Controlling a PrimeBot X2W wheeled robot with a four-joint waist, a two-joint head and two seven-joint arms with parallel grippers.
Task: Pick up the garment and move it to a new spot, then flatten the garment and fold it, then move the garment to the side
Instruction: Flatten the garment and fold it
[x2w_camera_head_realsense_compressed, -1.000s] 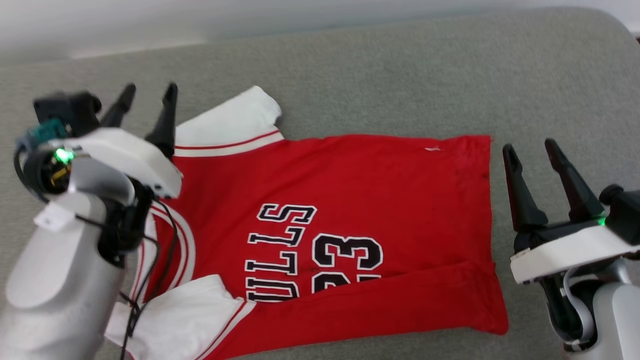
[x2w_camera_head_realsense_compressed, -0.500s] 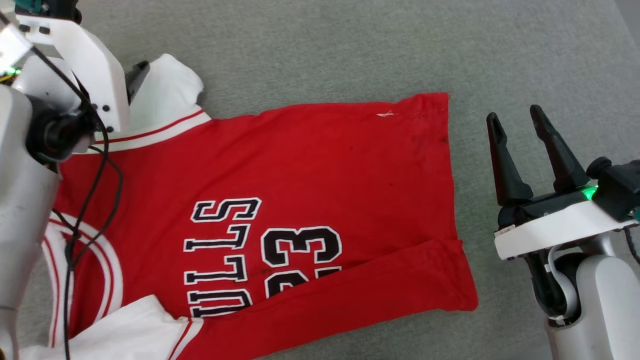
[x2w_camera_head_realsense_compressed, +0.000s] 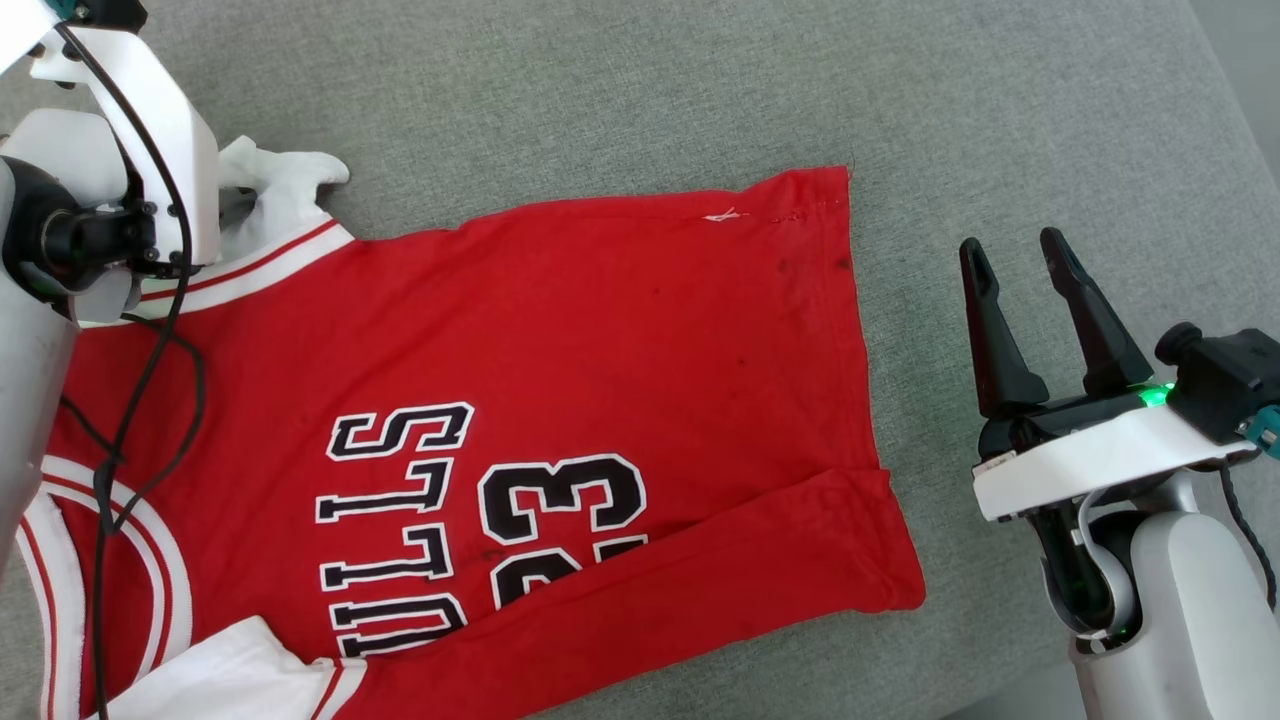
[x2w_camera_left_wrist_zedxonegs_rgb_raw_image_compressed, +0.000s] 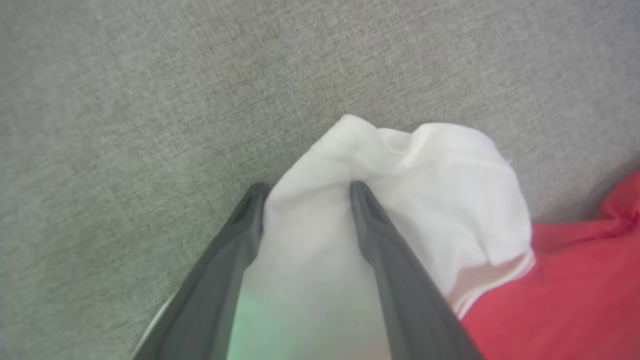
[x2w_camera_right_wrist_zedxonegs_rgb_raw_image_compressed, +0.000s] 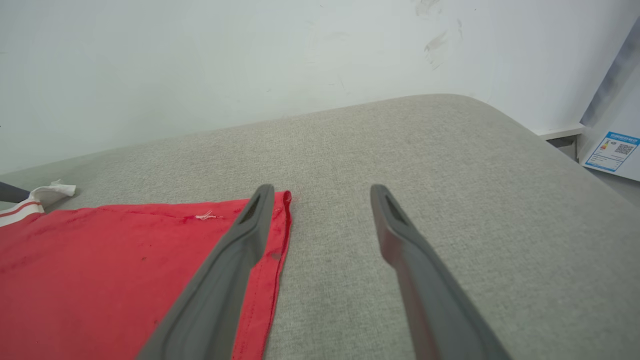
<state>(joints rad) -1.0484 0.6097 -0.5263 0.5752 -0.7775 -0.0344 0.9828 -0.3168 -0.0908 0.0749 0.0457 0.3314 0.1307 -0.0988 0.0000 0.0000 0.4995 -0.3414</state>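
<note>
The garment (x2w_camera_head_realsense_compressed: 600, 330), a red jersey with white sleeves and black "BULLS 23" print, lies flat on the grey cushion, its near edge folded over. My left gripper (x2w_camera_left_wrist_zedxonegs_rgb_raw_image_compressed: 307, 186) is down on the far white sleeve (x2w_camera_left_wrist_zedxonegs_rgb_raw_image_compressed: 450, 175). Its fingers stand apart, with bunched sleeve fabric between them. In the head view the white wrist mount hides most of those fingers beside the sleeve (x2w_camera_head_realsense_compressed: 280, 180). My right gripper (x2w_camera_head_realsense_compressed: 1012, 242) hovers open just past the garment's hem, nothing between its fingers. In the right wrist view the right gripper (x2w_camera_right_wrist_zedxonegs_rgb_raw_image_compressed: 321, 188) has its left finger over the red hem (x2w_camera_right_wrist_zedxonegs_rgb_raw_image_compressed: 280, 235).
The grey fabric cushion (x2w_camera_head_realsense_compressed: 650, 90) stretches beyond the jersey on the far and right sides. A white wall (x2w_camera_right_wrist_zedxonegs_rgb_raw_image_compressed: 200, 65) stands behind it. The cushion's rounded right edge (x2w_camera_right_wrist_zedxonegs_rgb_raw_image_compressed: 550, 135) drops off near a white panel with a blue label (x2w_camera_right_wrist_zedxonegs_rgb_raw_image_compressed: 612, 150).
The head camera has tilted down. My left gripper has come down onto the far white sleeve, which now bunches between its slightly narrowed fingers. The right gripper has stayed open by the hem.
</note>
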